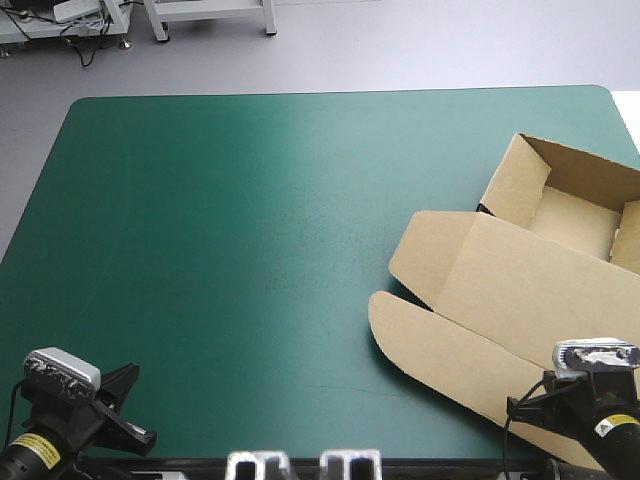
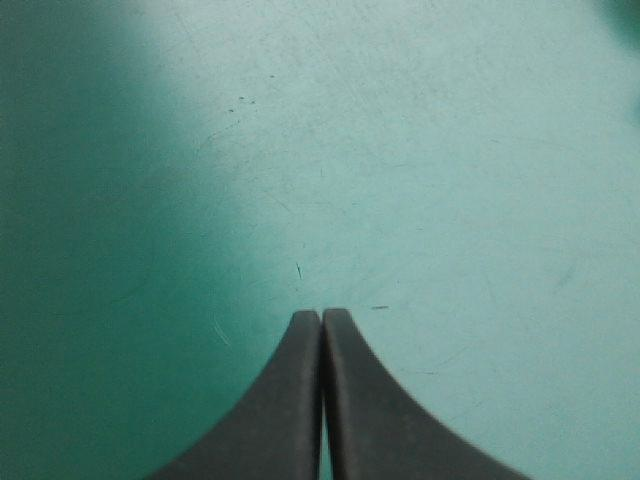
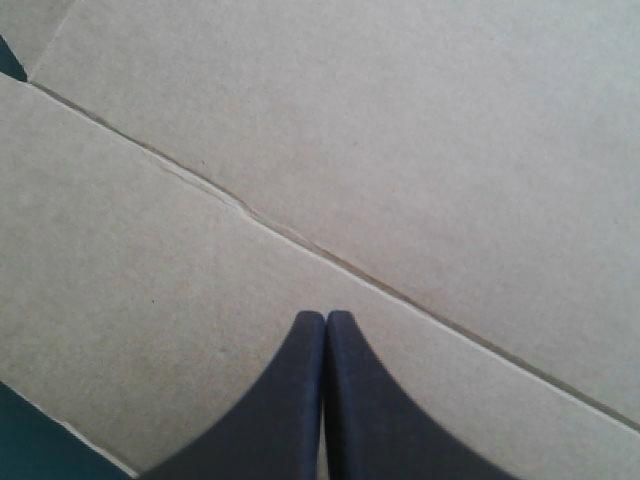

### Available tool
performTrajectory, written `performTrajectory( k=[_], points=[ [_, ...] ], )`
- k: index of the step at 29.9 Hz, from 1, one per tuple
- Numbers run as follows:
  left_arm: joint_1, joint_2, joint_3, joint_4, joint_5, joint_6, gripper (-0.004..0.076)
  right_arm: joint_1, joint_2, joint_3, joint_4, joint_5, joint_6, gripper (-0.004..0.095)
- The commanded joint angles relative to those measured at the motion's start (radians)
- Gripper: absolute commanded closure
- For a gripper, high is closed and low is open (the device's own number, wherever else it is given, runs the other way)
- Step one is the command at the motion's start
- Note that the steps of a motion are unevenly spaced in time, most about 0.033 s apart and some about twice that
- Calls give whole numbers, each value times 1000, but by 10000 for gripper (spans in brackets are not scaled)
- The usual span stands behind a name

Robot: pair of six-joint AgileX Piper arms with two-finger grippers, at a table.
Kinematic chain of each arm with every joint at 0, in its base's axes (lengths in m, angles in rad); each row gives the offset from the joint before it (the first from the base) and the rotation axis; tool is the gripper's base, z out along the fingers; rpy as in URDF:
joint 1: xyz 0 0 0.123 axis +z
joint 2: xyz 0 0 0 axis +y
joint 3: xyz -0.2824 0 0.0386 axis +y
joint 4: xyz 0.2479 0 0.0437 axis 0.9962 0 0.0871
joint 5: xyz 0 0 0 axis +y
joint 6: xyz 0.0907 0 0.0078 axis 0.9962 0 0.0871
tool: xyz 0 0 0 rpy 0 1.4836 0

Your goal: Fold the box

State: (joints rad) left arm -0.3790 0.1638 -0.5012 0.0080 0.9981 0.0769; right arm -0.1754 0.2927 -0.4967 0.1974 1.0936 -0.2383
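**Fig.: Open box at the right gripper, both grippers empty**

Teal-green cover (image 1: 250, 250): bare ahead of the left gripper (image 2: 321, 316), fingers pressed together on nothing. Brown box (image 1: 520, 290): tray walls up, lid flat, under and ahead of the right gripper (image 3: 325, 318), likewise clenched empty. Expect light, stiff board; you'd best pinch a free lid edge beside the right fingers.

The left end effector (image 2: 322, 316) has its two black fingers (image 2: 285, 400) pressed together in one pointed arch. Ahead of it lies the teal-green cover (image 2: 430, 150) of the counter, marked with some fine scratches.
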Motion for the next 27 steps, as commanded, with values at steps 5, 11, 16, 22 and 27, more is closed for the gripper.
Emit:
performTrajectory(
  k=[5,11,16,22,27],
  points=[
    [-3,11,-23,-74,-72,82,734,3,-16,-4,-2,-72,12,927],
    [-3,11,-23,-79,-61,67,734,3,-16,-4,-2,-72,12,927],
    [-3,11,-23,-79,-61,67,734,3,-16,-4,-2,-72,12,927],
    [-3,11,-23,-79,-61,67,734,3,-16,-4,-2,-72,12,927],
    [-3,11,-23,-79,-61,67,734,3,-16,-4,-2,-72,12,927]
  ],
)
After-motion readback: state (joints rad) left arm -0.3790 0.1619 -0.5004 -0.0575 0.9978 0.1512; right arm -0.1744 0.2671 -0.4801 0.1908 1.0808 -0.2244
